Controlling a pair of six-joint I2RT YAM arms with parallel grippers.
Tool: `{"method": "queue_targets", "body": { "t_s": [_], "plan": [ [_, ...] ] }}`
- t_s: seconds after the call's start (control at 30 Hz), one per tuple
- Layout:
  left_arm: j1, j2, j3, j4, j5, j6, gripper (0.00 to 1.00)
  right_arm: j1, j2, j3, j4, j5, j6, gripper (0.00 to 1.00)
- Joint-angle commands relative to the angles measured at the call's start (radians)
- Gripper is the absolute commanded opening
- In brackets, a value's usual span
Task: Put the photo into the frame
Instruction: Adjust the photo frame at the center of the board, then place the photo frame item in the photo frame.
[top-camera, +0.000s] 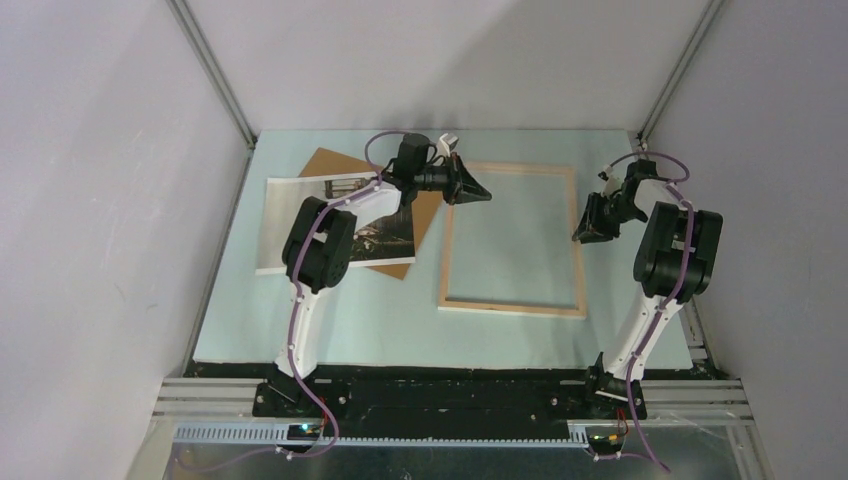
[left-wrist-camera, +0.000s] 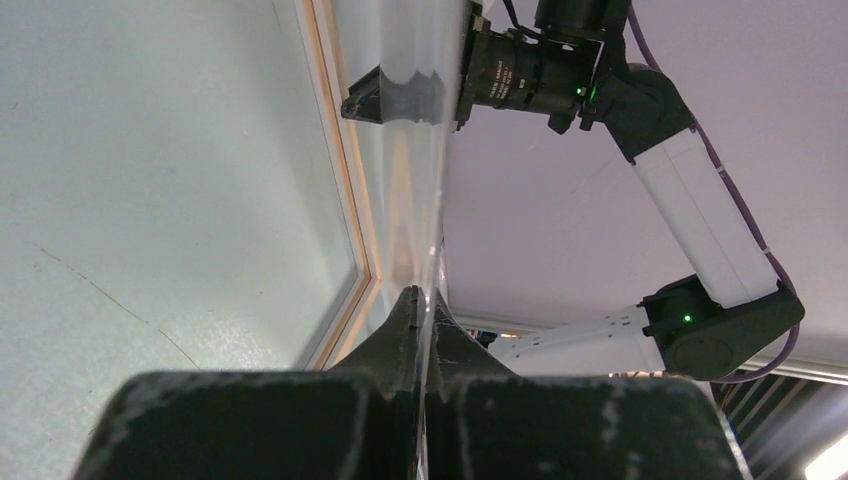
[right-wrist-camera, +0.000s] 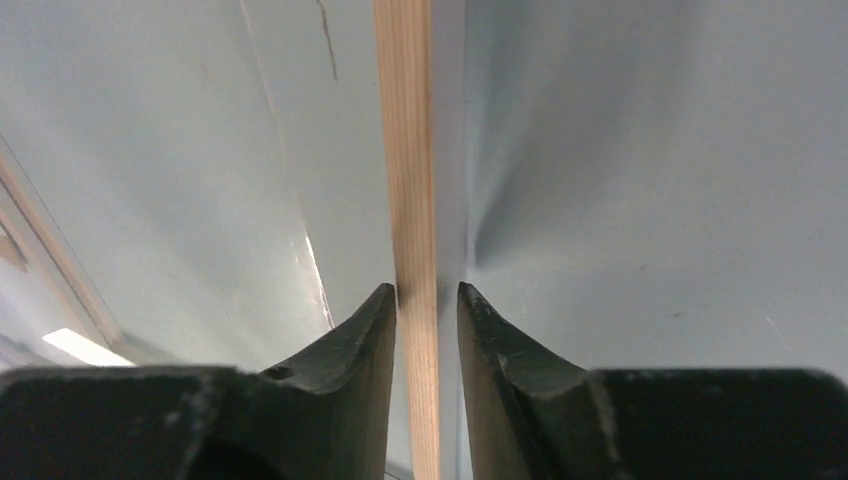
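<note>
- Top external view: the frame (top-camera: 512, 305) is seen lying in the middle of the table (top-camera: 400, 325), with its pale wood rails facing up.
- The left gripper (top-camera: 483, 194) is placed at the frame's far-left corner and is pointed inward over the pane.
- The right gripper (top-camera: 588, 232) is set against the middle of the frame's right rail.
- The photo (top-camera: 285, 225) is found well to the left of the frame. It lies partly on a brown backing board (top-camera: 330, 165) and is partly hidden under the left arm.
- Left wrist view: the left gripper (left-wrist-camera: 422, 300) is shown with its fingertips pressed together just beside a corner of the frame (left-wrist-camera: 350, 200).
- A thin clear pane (left-wrist-camera: 410, 180) is seen edge-on and appears to be pinched between those tips.
- The right gripper (left-wrist-camera: 385, 100) is made out at the far rail, blurred through the pane.
- Right wrist view: the wooden rail of the frame (right-wrist-camera: 405, 120) is run straight between the tips of the right gripper (right-wrist-camera: 427, 295).
- The rail is closely flanked by both fingers (right-wrist-camera: 350, 340). Whether it is actually squeezed by them cannot be told.
</note>
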Motion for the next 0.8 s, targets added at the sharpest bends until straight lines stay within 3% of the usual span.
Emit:
{"method": "queue_targets", "body": {
  "t_s": [0.0, 0.2, 0.77],
  "plan": [
    [-0.010, -0.054, -0.017, 0.060, 0.010, -0.011, 0.00, -0.020, -0.037, -0.004, -0.002, -0.032, 0.027, 0.36],
    [-0.010, -0.048, -0.027, 0.063, 0.014, 0.000, 0.00, -0.061, -0.062, -0.004, -0.006, -0.041, 0.022, 0.43],
    [-0.018, -0.029, -0.039, 0.066, 0.011, 0.019, 0.00, -0.096, -0.066, -0.016, -0.015, -0.061, 0.010, 0.44]
  ]
}}
